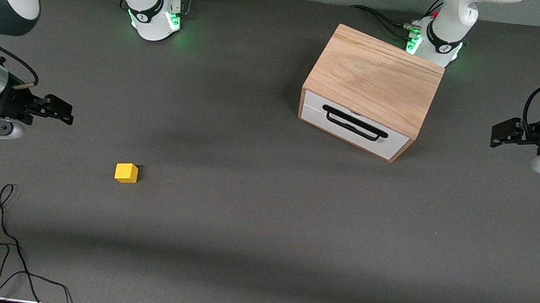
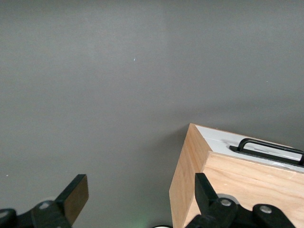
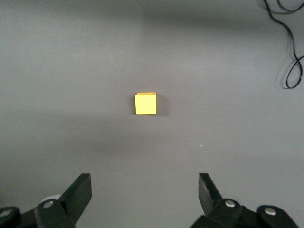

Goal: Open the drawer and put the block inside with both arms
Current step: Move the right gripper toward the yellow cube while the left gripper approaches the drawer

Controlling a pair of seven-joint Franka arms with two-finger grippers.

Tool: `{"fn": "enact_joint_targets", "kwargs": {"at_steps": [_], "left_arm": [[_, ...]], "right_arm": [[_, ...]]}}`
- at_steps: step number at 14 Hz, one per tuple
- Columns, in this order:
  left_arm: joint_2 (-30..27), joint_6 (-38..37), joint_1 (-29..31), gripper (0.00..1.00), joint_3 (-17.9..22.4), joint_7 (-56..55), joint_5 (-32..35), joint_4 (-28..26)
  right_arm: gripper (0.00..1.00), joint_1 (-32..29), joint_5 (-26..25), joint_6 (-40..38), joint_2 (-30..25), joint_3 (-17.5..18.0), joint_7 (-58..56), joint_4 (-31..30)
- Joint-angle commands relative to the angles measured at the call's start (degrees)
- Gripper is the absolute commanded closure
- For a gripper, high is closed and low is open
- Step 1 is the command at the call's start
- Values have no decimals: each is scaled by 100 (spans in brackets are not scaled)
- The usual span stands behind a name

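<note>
The light wooden cabinet stands toward the left arm's end of the table. Its drawer is shut, white front and black bar handle facing the front camera. The cabinet's corner and the handle also show in the left wrist view. The yellow block lies on the grey table toward the right arm's end, and shows in the right wrist view. My left gripper is open and empty, up in the air beside the cabinet. My right gripper is open and empty, over the table near the block.
Loose black cables lie on the table near the front camera at the right arm's end, also seen in the right wrist view. The two arm bases stand along the table edge farthest from the camera.
</note>
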Motion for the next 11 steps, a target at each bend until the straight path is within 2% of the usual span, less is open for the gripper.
{"fn": "enact_joint_targets", "kwargs": {"at_steps": [1, 2, 5, 7, 11], "left_arm": [[-100, -100, -57, 0, 18, -361, -279, 16], [-109, -109, -65, 0, -34, -685, -298, 7], [-109, -179, -74, 0, -604, -1791, -263, 77], [-109, -179, -74, 0, -991, -2932, -254, 77], [-57, -22, -100, 0, -1773, -5068, -245, 86]], "right_arm": [[0, -7, 95, 442, -131, 4, 85, -496], [0, 11, 95, 635, -140, 4, 85, -637], [0, 11, 95, 1004, -70, 4, 77, -909], [0, 37, 86, 1584, -88, 13, 68, -1331], [0, 37, 43, 2086, 9, 13, 24, -1666]]}}
